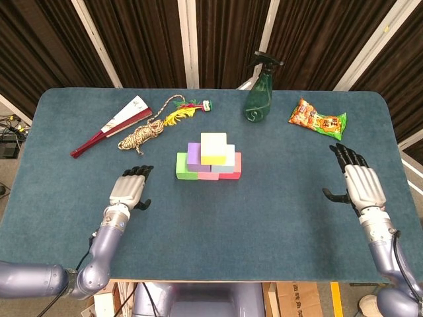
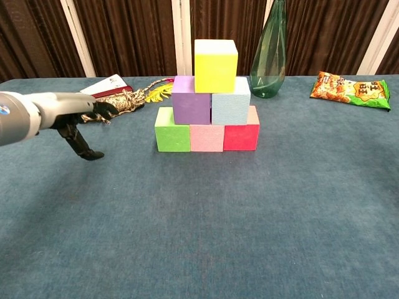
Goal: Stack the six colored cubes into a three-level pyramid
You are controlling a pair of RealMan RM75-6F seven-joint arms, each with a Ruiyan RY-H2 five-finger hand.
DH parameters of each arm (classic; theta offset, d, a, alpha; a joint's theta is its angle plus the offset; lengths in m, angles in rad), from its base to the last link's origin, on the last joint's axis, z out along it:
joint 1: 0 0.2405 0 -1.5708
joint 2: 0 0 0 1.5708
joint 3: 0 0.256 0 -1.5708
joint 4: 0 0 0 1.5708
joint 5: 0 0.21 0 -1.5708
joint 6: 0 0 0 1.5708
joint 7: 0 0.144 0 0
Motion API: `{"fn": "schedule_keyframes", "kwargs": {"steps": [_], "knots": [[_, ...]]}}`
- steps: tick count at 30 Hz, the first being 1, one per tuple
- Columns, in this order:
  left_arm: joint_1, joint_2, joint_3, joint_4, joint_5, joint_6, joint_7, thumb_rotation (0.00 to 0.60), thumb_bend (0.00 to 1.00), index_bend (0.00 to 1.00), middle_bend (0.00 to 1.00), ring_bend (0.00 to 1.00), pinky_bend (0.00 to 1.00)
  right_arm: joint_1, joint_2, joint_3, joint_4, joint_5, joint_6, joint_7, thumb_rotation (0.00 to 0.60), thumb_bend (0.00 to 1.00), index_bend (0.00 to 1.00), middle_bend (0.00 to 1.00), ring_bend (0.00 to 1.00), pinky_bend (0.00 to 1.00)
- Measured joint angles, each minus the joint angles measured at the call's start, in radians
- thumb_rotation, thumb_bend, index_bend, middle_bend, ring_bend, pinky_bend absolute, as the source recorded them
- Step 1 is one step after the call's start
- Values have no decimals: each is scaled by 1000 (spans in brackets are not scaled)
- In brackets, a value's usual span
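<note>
Dark curtains with pale uprights hang behind a blue-green cloth desk (image 1: 218, 218). At far left on it lies a folded fan (image 1: 112, 123) with a dark red handle, and just beside its right end a coil of mottled rope (image 1: 142, 135). A yellow and red feathered toy (image 1: 185, 109) lies near the rope toward the back.

Nearer the front edge, the left hand (image 1: 129, 189) is palm down above the cloth, fingers pointing toward the back, holding nothing; in the chest view it (image 2: 78, 121) reaches in from the left, with the thumb hanging down.

At the middle of the desk stands the finished pyramid. Its bottom row is a green cube (image 2: 172, 129), a pink cube (image 2: 206, 137) and a red cube (image 2: 241, 134), touching side by side. On them sit a purple cube (image 2: 191, 99) and a light blue cube (image 2: 230, 102), also touching. A yellow cube (image 2: 216, 65) rests on top, across those two.

Behind and to the right of the pyramid stands an upright green spray bottle (image 1: 259, 96). Farther right lies an orange and green snack packet (image 1: 317, 119). Well apart from the cubes, near the right edge, the right hand (image 1: 360, 186) is empty with fingers spread, shown only in the head view.
</note>
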Motion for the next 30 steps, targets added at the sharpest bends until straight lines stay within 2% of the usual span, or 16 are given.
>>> {"fn": "schedule_keyframes", "kwargs": {"steps": [19,30], "knots": [[-134,-126,-48,217,-154,-98,95,600,428,0,48,54,92,-26,-7,45,30,6,-51,12,600,289,0,0,0,95],[-197,-197,-55,331,-222,-157,140,600,428,0,49,54,92,-39,-13,67,40,14,-68,18,600,289,0,0,0,95]]}}
